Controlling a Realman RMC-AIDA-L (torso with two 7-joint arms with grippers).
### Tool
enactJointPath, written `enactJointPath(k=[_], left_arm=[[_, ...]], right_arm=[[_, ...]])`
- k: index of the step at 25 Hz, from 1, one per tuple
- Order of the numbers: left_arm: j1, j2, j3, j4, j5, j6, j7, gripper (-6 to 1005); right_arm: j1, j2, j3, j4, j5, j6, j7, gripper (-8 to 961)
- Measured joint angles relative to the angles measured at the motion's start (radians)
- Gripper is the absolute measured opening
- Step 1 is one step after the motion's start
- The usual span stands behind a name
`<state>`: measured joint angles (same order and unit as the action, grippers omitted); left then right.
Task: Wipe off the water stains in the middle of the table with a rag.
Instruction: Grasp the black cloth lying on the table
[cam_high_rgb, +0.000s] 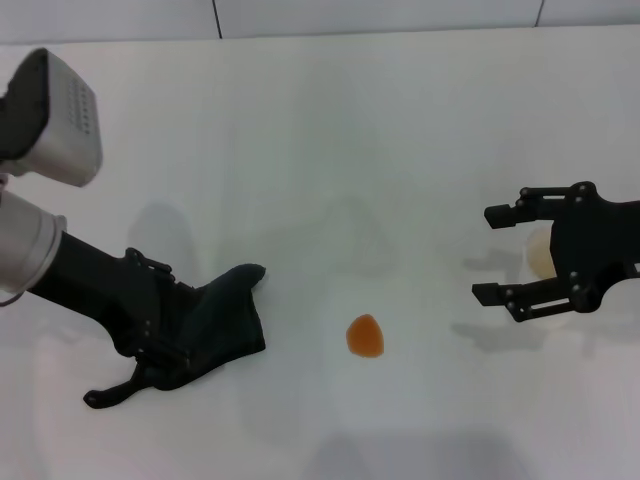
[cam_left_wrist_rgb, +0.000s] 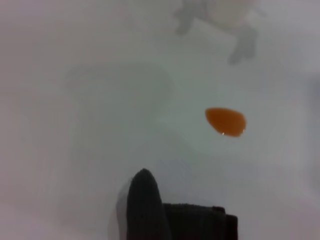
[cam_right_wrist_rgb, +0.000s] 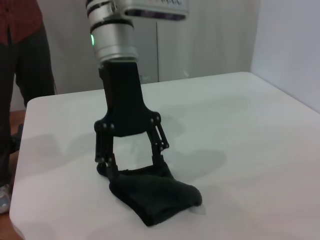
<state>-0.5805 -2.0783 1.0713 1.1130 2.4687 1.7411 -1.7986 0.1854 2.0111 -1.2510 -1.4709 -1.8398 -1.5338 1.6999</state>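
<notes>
The water stains are one small orange glossy blob (cam_high_rgb: 365, 336) on the white table (cam_high_rgb: 330, 140), also seen in the left wrist view as an orange blob (cam_left_wrist_rgb: 225, 121). The dark rag (cam_high_rgb: 228, 318) lies crumpled to the left of the blob, a short way off. My left gripper (cam_high_rgb: 185, 340) points down onto the rag, open, its fingers spread wide with the cloth bunched between them and against one finger. The right wrist view shows this gripper (cam_right_wrist_rgb: 131, 170) standing on the rag (cam_right_wrist_rgb: 157, 197). My right gripper (cam_high_rgb: 487, 254) hovers open at the right.
A pale yellowish round patch shows on the table beneath the right gripper. A person (cam_right_wrist_rgb: 20, 75) stands beyond the table's far corner in the right wrist view. The table edge (cam_right_wrist_rgb: 15, 220) lies near the rag there.
</notes>
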Motion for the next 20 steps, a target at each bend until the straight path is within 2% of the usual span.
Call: enactJointPath(k=[20], left_arm=[[-0.018, 0.000, 0.030, -0.032, 0.006, -0.035, 0.002, 826]], right_arm=[[0.008, -0.002, -0.007, -0.010, -0.091, -0.004, 0.051, 844]])
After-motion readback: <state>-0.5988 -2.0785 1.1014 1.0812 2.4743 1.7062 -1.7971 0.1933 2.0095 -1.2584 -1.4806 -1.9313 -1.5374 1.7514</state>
